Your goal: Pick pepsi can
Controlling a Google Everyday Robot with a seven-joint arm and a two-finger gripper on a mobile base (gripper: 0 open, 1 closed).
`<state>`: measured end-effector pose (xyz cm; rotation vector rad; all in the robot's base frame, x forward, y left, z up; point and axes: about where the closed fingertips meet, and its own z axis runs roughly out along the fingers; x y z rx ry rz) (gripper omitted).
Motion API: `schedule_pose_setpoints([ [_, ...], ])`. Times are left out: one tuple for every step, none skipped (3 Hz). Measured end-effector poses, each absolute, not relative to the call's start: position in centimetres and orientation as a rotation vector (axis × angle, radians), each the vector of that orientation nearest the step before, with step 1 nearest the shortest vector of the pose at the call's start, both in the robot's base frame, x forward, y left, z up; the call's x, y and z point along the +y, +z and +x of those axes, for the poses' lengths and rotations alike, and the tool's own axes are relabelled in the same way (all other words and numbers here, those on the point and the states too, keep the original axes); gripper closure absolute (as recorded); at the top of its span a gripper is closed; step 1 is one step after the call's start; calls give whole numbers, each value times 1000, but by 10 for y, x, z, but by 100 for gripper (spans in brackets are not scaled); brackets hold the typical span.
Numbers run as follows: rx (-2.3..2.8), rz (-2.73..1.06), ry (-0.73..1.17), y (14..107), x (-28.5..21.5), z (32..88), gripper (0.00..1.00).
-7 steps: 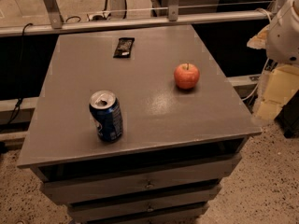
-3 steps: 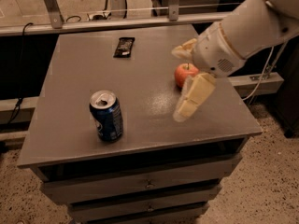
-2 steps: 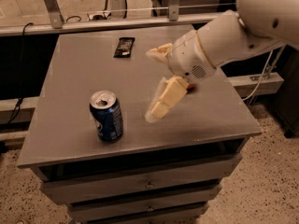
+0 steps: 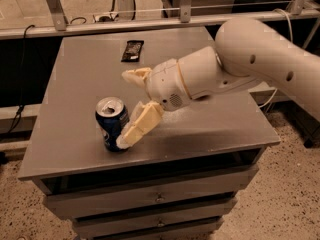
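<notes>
One can (image 4: pixel 111 126) and one flat black wrapper (image 4: pixel 132 50) sit on a smooth grey bench (image 4: pixel 70 84) with drawers. The can, a dark-blue metal cylinder, stands upright near the front-left. The cream end effector (image 4: pixel 123 109) is spread wide, gripping nothing, its lower finger right at the can's right side.

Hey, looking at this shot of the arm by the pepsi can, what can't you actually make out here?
All in the camera view:
1. Whether the open gripper, at the table's front left, touches the pepsi can: its near finger overlaps the can's right side.
2. The table top right of centre: hidden under the arm.
3. The black wrapper print: too small.
4. The arm's far end: cut by the right edge.
</notes>
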<state>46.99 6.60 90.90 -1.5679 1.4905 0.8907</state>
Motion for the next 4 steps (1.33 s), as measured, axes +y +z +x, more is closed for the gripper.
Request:
schedule_pose_setpoints([
  [1471,-1541,962,893,88,461,16],
  [1472,-1514,987,882,97,458,37],
  [1471,-1484,986,881,95,460,61],
  [1454,-1446,922,904,72,475,84],
])
